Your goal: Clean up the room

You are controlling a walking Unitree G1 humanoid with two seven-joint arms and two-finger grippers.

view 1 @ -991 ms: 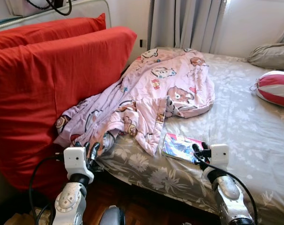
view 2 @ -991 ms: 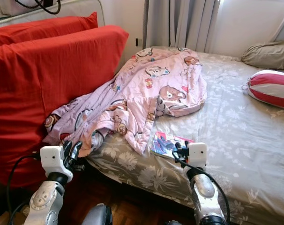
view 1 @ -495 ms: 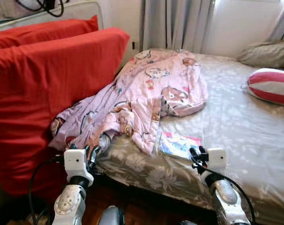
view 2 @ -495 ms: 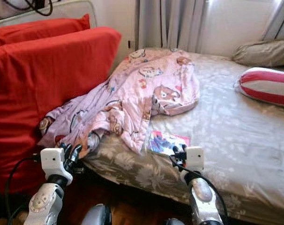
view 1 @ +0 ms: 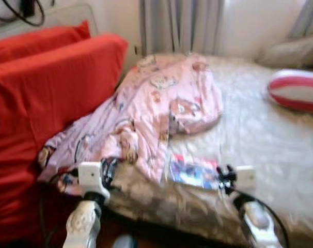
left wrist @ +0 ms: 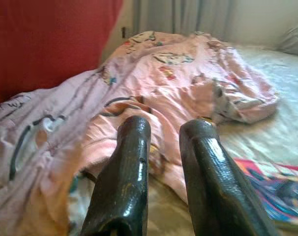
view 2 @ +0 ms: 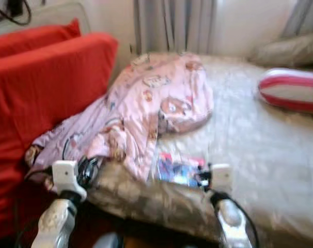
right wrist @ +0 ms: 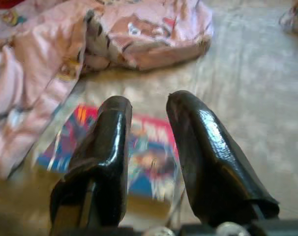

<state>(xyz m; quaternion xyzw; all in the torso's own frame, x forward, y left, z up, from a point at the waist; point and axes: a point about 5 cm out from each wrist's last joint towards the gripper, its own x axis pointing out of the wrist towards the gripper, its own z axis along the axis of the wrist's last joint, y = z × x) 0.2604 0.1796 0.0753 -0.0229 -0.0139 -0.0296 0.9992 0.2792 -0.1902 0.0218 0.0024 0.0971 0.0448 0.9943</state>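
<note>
A pink cartoon-print blanket (view 1: 156, 111) lies crumpled across the near left part of the bed and hangs over its edge against a red cushion (view 1: 48, 93). A colourful book (view 1: 193, 172) lies flat on the sheet just beside the blanket's hem. My left gripper (view 1: 106, 170) is at the blanket's hanging edge, fingers (left wrist: 129, 167) slightly apart with nothing between them. My right gripper (view 1: 223, 175) hovers at the book's near right corner, open, and the book (right wrist: 139, 157) lies under its fingers (right wrist: 198, 142).
The bed (view 1: 260, 139) has a grey floral sheet. A red-and-white striped cushion (view 1: 296, 90) and a grey pillow (view 1: 288, 51) lie at the far right. Grey curtains (view 1: 177, 26) hang behind. Dark wooden floor lies below the bed edge.
The whole picture has shifted and blurred, so the camera has moved closer to the bed. Both grippers now sit nearer the blanket edge and the book.
</note>
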